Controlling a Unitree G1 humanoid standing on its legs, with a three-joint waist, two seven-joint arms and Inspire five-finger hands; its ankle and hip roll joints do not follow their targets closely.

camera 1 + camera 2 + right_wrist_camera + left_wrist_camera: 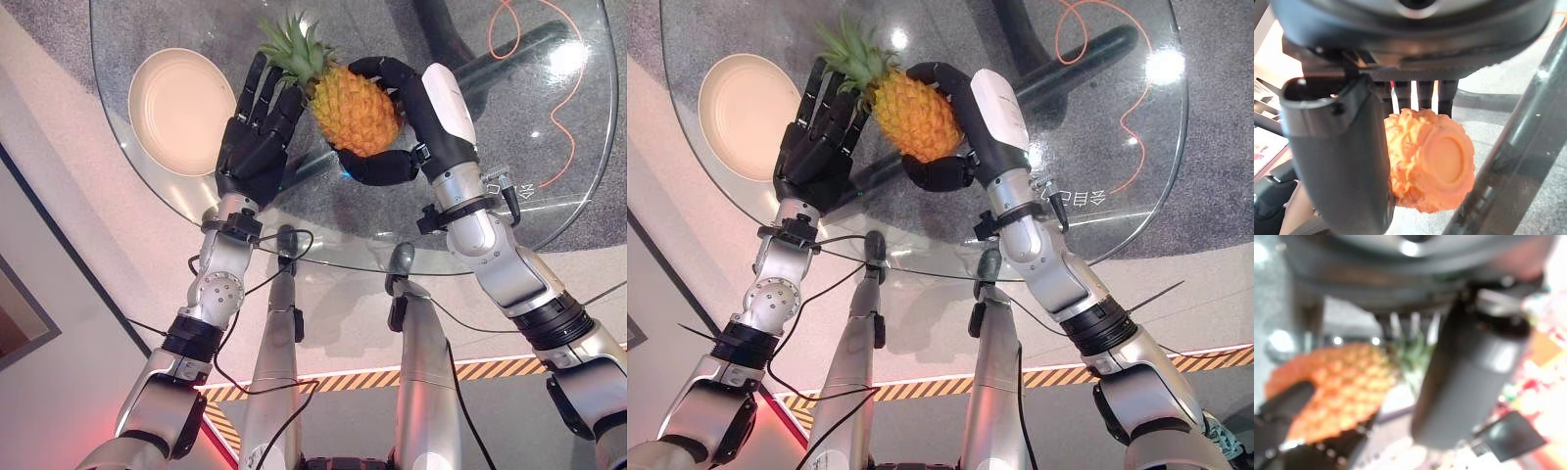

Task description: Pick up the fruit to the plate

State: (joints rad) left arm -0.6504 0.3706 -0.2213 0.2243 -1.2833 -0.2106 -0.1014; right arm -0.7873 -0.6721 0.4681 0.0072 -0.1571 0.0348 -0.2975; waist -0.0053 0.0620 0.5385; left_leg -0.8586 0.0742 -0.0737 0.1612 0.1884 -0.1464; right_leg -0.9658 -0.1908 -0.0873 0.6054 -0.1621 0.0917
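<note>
An orange pineapple [358, 108] with a green crown is above the round glass table [549, 157], its crown pointing toward the plate. My right hand [387, 166] is shut on it, fingers curled around its body and the black thumb around the near side. In the right wrist view the fruit's base [1427, 159] sits against the thumb [1337, 161]. My left hand [253, 137] is open beside the crown, its straight fingers against the leaves. The cream plate [181, 110] lies on the table just left of the left hand.
Under the glass run a dark table base bar [509, 54] and a thin orange cable [568, 98]. The table's near rim [392, 269] curves just past both wrists. A yellow-black striped strip [490, 370] marks the floor.
</note>
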